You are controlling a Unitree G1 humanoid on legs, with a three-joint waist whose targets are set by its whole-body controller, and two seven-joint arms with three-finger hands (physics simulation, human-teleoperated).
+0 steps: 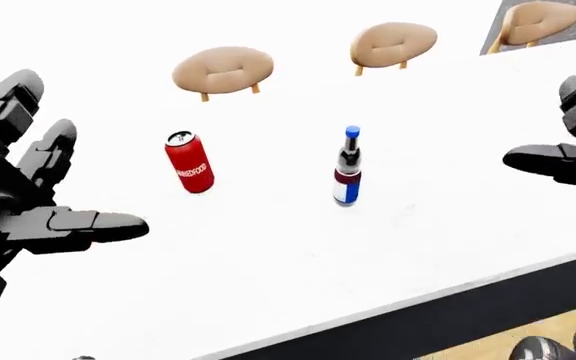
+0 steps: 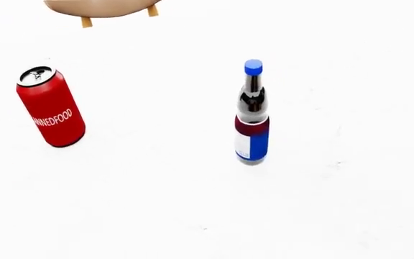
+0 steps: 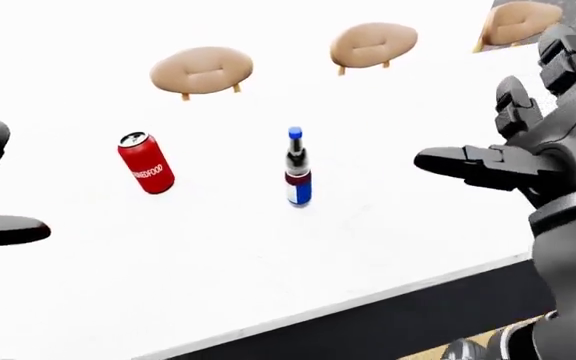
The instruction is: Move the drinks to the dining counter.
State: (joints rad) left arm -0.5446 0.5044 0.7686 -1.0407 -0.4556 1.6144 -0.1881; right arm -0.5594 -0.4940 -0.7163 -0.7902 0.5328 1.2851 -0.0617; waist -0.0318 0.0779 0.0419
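1. On the white surface (image 1: 268, 255) stand both drinks: the red aluminium can (image 2: 50, 106) to the left, the dark glass bottle with blue cap and red-and-blue label (image 2: 251, 114) to the right, well apart and upright.
2. My left hand (image 1: 28, 202) is spread open with nothing in it; my right hand (image 3: 513, 150) is likewise open and empty, off to the bottle's right.
3. I judge the bottle stiff, smooth, bottom-heavy and breakable; I would grip its labelled body, not the thin neck. The can looks light and dentable, best wrapped round its middle.
4. The head view shows the can's lettering close up but neither hand clearly; the eye views add both hands, the tan round stools (image 1: 224, 70) and the surface's dark edge.
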